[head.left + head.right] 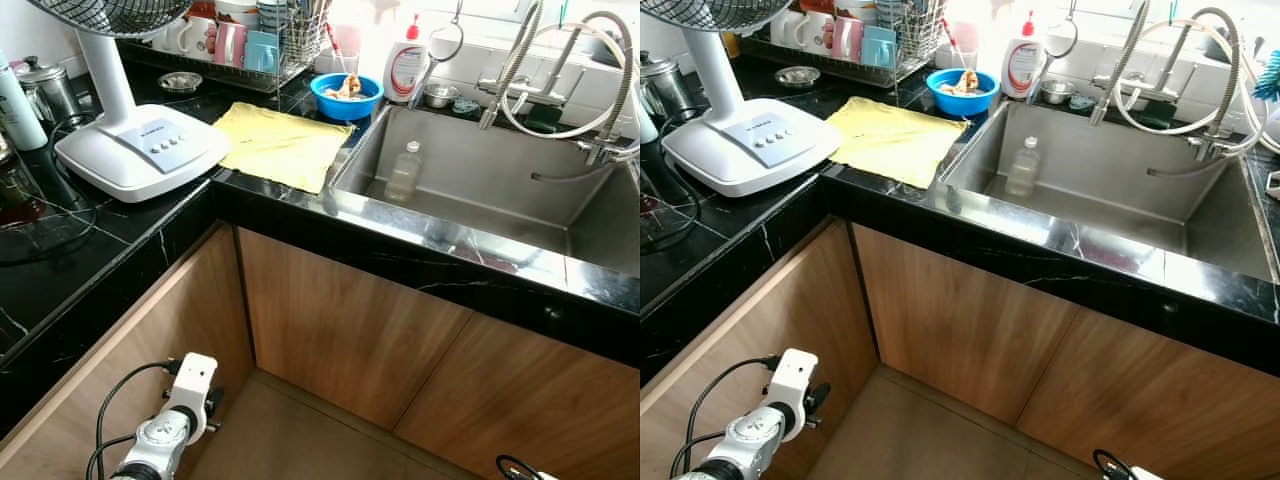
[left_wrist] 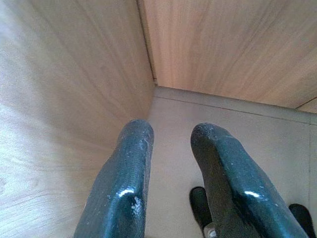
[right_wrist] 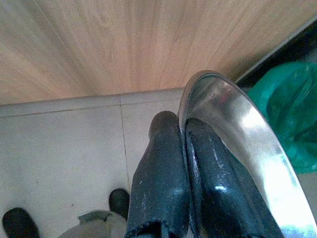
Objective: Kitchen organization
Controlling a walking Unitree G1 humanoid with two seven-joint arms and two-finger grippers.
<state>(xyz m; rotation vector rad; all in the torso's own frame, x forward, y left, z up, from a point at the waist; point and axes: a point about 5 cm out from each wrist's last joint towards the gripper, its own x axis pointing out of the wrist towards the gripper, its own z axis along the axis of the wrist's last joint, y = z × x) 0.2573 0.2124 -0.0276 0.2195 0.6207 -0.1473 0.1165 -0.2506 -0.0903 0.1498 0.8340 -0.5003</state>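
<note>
Black marble counter [image 1: 90, 260] wraps an L-shaped kitchen corner above wood cabinet fronts [image 1: 340, 330], with a steel sink [image 1: 480, 170] set into the far run. Much is cut off: the white fan [image 1: 135, 145] loses its head at the upper edge, the dish rack [image 1: 255, 40] of mugs is cropped, and both arms barely enter the eye views from below. A clear plastic bottle [image 1: 405, 172] stands in the sink basin, its contents hard to judge. Beside the sink a blue bowl [image 1: 346, 96] holds some pale scraps that cannot be identified, and a yellow cloth [image 1: 282, 143] lies flat on the counter between the bowl and the fan. A white soap bottle [image 1: 405, 65] with a red cap stands behind the bowl, next to a small steel bowl [image 1: 439, 96]. The left gripper [image 2: 171, 136] hangs low near the cabinet corner, fingers parted with nothing between them. The right gripper [image 3: 181, 129] hangs over the tiled floor [image 3: 64, 153], its fingers pinched on the rim of a shiny steel plate [image 3: 237, 144], whose far side runs out of frame. Something green [image 3: 292, 114], perhaps a bag, lies beyond the plate, too blurred to name.
</note>
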